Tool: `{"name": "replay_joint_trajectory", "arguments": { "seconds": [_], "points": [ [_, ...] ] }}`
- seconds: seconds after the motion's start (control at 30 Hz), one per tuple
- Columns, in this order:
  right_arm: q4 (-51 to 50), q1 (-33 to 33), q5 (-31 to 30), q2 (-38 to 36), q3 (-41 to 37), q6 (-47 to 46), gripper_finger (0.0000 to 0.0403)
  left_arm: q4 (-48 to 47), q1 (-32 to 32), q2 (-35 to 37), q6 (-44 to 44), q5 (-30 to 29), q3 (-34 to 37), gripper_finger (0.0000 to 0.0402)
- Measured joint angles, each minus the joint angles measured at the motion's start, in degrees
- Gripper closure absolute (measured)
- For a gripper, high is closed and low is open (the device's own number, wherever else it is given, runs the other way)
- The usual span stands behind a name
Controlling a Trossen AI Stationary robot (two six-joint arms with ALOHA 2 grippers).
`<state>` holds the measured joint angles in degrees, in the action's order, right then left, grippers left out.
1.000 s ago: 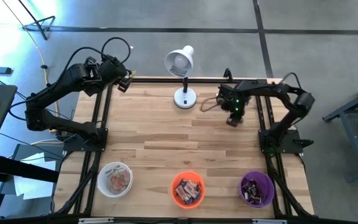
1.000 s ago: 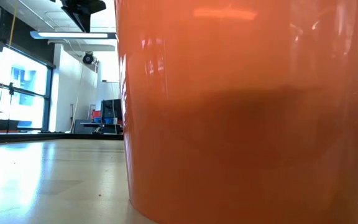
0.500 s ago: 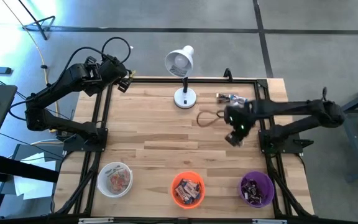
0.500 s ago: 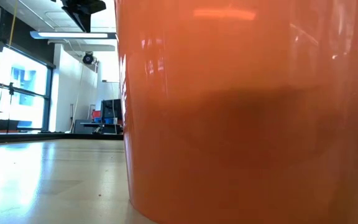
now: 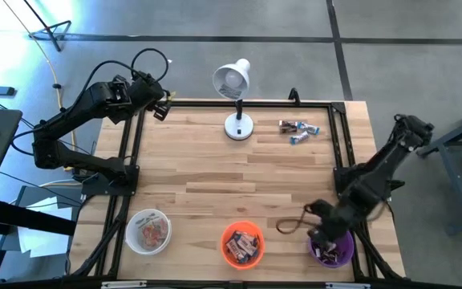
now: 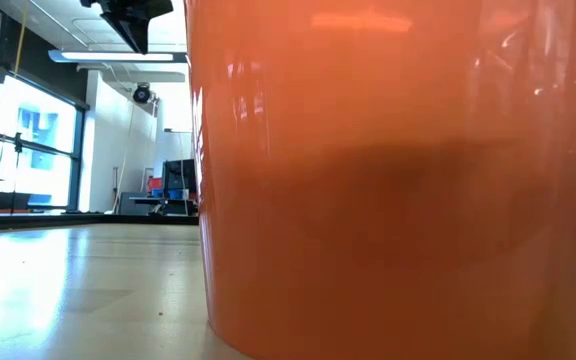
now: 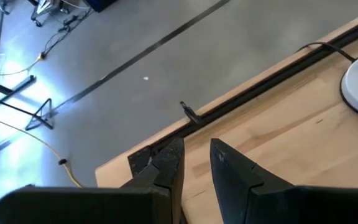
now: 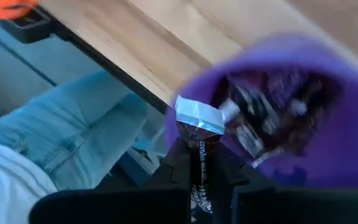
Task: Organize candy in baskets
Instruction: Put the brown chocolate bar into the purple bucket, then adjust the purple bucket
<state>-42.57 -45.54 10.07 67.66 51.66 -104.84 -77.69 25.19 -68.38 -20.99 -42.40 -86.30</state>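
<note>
Three baskets line the near edge of the desk (image 5: 215, 172), and the right claw (image 5: 321, 230), which a second ago was far back beside the lamp (image 5: 233, 80), has swung forward and now hangs at the purple basket (image 5: 332, 245). It is clamped shut on one dark-wrapped candy (image 8: 197, 134), with the basket's pile of dark candies just beyond its tips, so a drop looks due next. A few loose candies (image 5: 298, 129) remain far behind it, while the left claw (image 7: 194, 165) waits slightly parted and empty at the far desk edge.
</note>
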Motion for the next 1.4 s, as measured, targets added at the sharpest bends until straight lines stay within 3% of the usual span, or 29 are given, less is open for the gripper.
{"name": "replay_joint_trajectory", "arguments": {
  "seconds": [0.2, 0.5, 0.63, 0.8, 1.0, 1.17, 1.27, 1.4],
  "points": [
    [-6.1, -7.6, 0.0, 1.9, 0.0, -9.1, 0.0386, 0.0, 0.0, 0.0, -2.6, 0.1, 0.0, 0.0337],
    [-6.9, -8.1, 1.9, 2.3, 0.0, -6.6, 0.0253, 0.0, 0.0, 0.0, -4.4, 0.3, 0.0, 0.0337],
    [-7.9, -6.8, 1.5, 2.3, 0.0, -2.8, 0.0215, 0.0, 0.0, 0.0, -5.2, 0.3, 0.0, 0.0337],
    [-16.9, -1.6, -2.2, 2.0, 0.0, 2.2, 0.0207, 0.0, 0.0, -0.2, -4.9, -0.6, 0.0, 0.0337],
    [-24.1, 9.2, -7.3, 0.8, 0.0, 15.6, 0.0207, 0.0, 0.0, -1.7, -4.1, -5.2, 0.0, 0.0337],
    [-18.9, 16.6, 1.1, -1.5, 0.0, 20.1, 0.0207, 0.0, 0.0, -3.7, 0.2, -4.4, 0.0, 0.0337],
    [-19.2, 16.5, 5.7, -1.8, 0.1, 21.1, 0.0206, 0.0, 0.0, -4.9, 3.3, -4.1, 0.0, 0.0337],
    [-20.9, 15.5, 6.5, -1.8, 0.0, 21.1, 0.0206, 0.0, 0.1, -6.7, 4.1, -4.1, 0.0, 0.0337]
  ]
}}
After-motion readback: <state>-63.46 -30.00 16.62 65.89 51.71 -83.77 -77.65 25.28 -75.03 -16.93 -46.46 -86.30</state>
